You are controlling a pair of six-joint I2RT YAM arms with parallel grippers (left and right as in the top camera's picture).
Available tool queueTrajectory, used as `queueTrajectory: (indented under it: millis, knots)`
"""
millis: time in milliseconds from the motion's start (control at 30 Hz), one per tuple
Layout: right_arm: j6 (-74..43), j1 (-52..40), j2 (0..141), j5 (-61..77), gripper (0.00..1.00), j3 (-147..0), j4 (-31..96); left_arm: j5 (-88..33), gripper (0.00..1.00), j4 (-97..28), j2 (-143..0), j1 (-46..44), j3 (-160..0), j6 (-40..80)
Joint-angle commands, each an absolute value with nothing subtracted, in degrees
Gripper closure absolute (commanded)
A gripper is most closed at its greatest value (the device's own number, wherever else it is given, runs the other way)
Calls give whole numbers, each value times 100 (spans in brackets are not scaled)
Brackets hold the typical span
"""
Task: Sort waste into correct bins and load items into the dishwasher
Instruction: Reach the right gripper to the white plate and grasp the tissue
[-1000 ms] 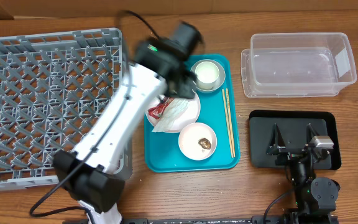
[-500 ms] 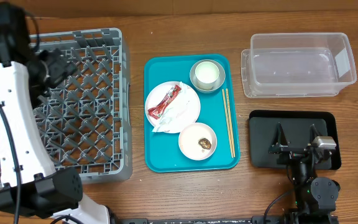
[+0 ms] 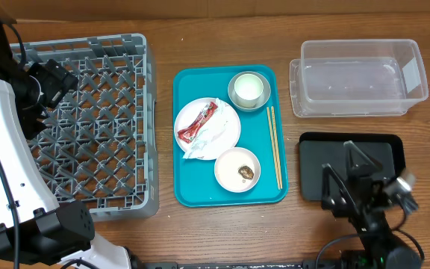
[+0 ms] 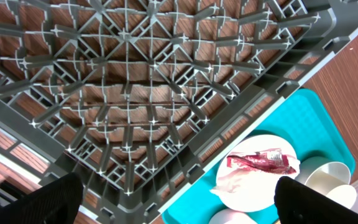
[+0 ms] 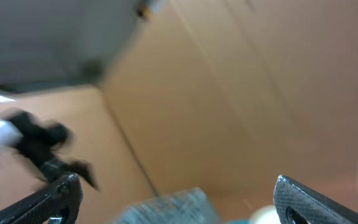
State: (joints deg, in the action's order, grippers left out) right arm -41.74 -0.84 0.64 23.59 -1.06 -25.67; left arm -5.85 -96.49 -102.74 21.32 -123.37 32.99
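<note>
Overhead view, working from the near edge back: the right gripper (image 3: 342, 164) hangs over the black tray (image 3: 312, 146), fingers spread wide, nothing in them. Its own wrist cam is too blurred to add anything.

Just left of that, on the teal tray (image 3: 189, 190) in the middle of the worktop (image 3: 222, 232), the nearest thing is the small bowl (image 3: 230, 161) with the brown lump (image 3: 246, 172) in it. I'd guess the bowl is stiff and glazed, so slippery. Pinch the rim and keep it level or the lump rolls out.

The chopsticks (image 3: 274, 146) lie flat along the tray's right side. They're thin, light and prone to rolling, so probably best nipped across both sticks mid-length.

Behind the bowl is the plate (image 3: 231, 123) carrying the red wrapper (image 3: 198, 125) and the napkin (image 3: 204, 143). The wrapper looks featherweight and crinkly-slick, so grab its raised middle. The napkin is soft and will just squash, so any fold works. Clear those off first, then take the plate by its edge.

The cup (image 3: 248, 90) stands at the tray's far right corner, with the clear tub (image 3: 301, 78) farther right. Over on the left, the left gripper (image 3: 49, 81) hovers above the far part of the dish rack (image 3: 149, 112), fingers (image 4: 61, 199) released and empty.
</note>
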Motion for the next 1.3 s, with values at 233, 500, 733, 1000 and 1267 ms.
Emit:
queueTrajectory:
  millis: [233, 500, 733, 1000, 1267]
  knots:
    - [-3955, -102, 591, 1455, 0, -2152, -2547, -709, 0, -9664, -10189, 2108, -12411, 3387]
    - [-838, -102, 3424, 2939, 0, -6425, 2156, -709, 0, -9664, -10189, 2108, -12411, 3385]
    - [222, -537, 6222, 2921, 0, -9347, 6090, -709, 0, -9664, -10189, 2108, -12411, 3387]
    - [-217, -3275, 8145, 1341, 0, -9983, 6932, -709, 0, -9664, -10189, 2108, -12411, 3385]
    - [-2080, -4025, 9404, 1594, 0, -9981, 6630, -707, 0, -9666, -10189, 2108, -12411, 3385]
